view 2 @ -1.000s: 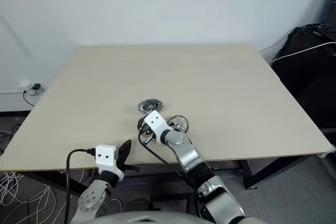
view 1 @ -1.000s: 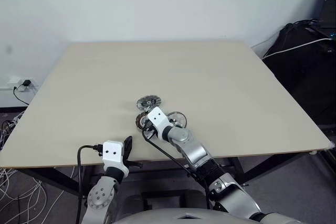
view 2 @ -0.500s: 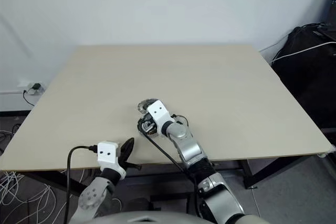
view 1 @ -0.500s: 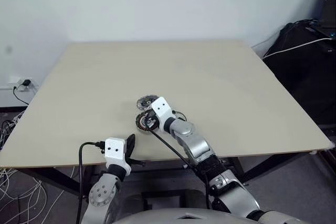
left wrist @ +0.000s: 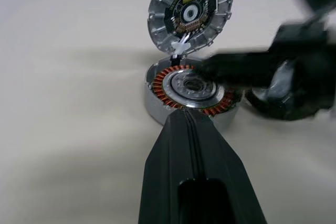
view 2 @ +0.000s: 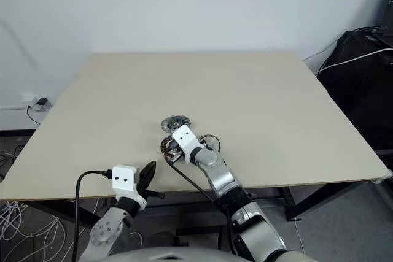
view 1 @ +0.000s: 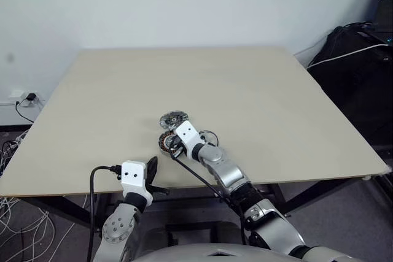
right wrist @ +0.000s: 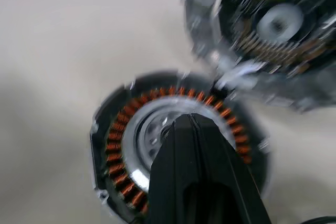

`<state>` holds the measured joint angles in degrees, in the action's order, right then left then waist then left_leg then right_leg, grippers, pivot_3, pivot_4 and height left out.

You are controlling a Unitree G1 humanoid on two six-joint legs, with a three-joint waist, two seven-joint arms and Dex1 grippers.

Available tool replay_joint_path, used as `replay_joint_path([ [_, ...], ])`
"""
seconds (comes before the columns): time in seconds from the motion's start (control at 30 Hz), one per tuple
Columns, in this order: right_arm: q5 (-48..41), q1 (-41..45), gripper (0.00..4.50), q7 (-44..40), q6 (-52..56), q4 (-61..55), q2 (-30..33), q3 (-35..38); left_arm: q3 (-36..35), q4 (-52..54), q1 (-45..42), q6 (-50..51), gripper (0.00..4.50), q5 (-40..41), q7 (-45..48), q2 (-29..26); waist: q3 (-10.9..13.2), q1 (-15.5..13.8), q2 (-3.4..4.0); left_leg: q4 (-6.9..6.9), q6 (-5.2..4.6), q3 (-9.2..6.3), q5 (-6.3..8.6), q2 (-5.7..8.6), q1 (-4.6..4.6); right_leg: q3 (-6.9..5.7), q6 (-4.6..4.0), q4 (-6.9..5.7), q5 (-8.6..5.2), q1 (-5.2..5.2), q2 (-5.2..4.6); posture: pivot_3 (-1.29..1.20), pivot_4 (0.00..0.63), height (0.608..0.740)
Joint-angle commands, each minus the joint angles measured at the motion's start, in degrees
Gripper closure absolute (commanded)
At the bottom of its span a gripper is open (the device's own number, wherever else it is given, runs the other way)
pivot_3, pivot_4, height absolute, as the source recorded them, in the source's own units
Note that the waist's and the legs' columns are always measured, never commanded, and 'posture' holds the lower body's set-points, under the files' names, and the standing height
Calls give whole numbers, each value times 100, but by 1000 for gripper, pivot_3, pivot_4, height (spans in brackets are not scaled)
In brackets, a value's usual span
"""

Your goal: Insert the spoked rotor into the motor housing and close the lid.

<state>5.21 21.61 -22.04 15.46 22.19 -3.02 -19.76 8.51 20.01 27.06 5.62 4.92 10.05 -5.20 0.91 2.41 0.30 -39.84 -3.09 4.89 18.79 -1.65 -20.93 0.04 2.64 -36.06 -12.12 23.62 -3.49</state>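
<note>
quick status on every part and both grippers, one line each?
motor housing: flat on the table, open, copper windings showing, no rotor inside.
lid: flipped open, lying beyond the housing, inner side up.
spoked rotor: on the table beside the housing, not inserted.
right gripper: shut, over the housing, holding nothing.
left gripper: shut, empty.

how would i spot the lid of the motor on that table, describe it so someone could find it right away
On the wide tan table, look near the front edge, just ahead of the right gripper. Three round metal parts cluster there; the lid is the one farthest from the robot, lying open behind the motor housing. Unlike the housing's ring of orange copper windings, it shows a dark circuit board inside a finned silver rim.
</note>
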Motion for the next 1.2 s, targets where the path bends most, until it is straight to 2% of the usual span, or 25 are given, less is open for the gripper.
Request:
replay_joint_path([
  [0.03, -300, -254, 4486, -363, 88, -1190, 317, 201, -14, -97, -94, -277, 4500, -12, 105, -65, 0, -18, 0, 0, -2, 0, 1, 0, 0, 0, 0, 2, -1, 0, 0, 0, 0, 740],
  [0.23, -581, -759, 4486, -461, 543, -2272, 976, 650, 49, -193, -163, -338, 4500, -101, 104, -103, 0, -30, -2, 0, -3, 2, 2, 3, 1, 1, 0, 5, -1, -3, -2, 0, 0, 740],
  [0.33, -733, -1013, 3920, -373, 806, -2642, 1307, 1074, 76, -106, -168, -245, 4500, -102, 130, -131, 0, -30, -2, 0, -3, 2, 2, 3, 3, 1, 1, 4, -1, -4, -1, 0, 0, 740],
  [0.53, -899, -1340, 2002, -213, 1155, -2938, 1532, 1443, 117, 69, -184, -51, 4500, -62, 162, -193, 0, -29, -2, 0, -4, 3, 2, 5, 3, 1, 1, 4, -1, -2, 3, 0, 0, 740],
  [0.7, -1294, -1436, 385, 24, 1564, -3035, 1238, 1737, 108, 160, -210, 72, 4500, -28, 179, -230, 1, -29, -2, 0, -5, 3, 2, 3, 4, 2, 2, 4, -1, -4, 2, 0, 0, 740],
  [0.87, -1976, -1424, 385, 180, 2297, -3051, 810, 2158, 93, 193, -203, 138, 4500, 0, 179, -227, 1, -32, -2, 0, -6, 2, 2, -1, 3, 3, 1, 4, -1, -2, 1, 0, 0, 740],
  [0.97, -2438, -1318, 385, 541, 2868, -2948, 442, 2612, 93, 177, -180, 143, 4500, 12, 173, -210, 1, -34, -2, 0, -7, 0, 3, 0, 1, 2, 1, 4, -1, -2, -1, 0, 0, 740],
  [1.2, -2879, -1088, 385, 1069, 3401, -2788, 67, 3119, 52, 66, -144, 52, 4500, 57, 196, -210, 2, -28, 3, 0, -6, 1, 3, -1, 0, 2, 1, 4, -1, 1, -2, 0, 0, 740],
])
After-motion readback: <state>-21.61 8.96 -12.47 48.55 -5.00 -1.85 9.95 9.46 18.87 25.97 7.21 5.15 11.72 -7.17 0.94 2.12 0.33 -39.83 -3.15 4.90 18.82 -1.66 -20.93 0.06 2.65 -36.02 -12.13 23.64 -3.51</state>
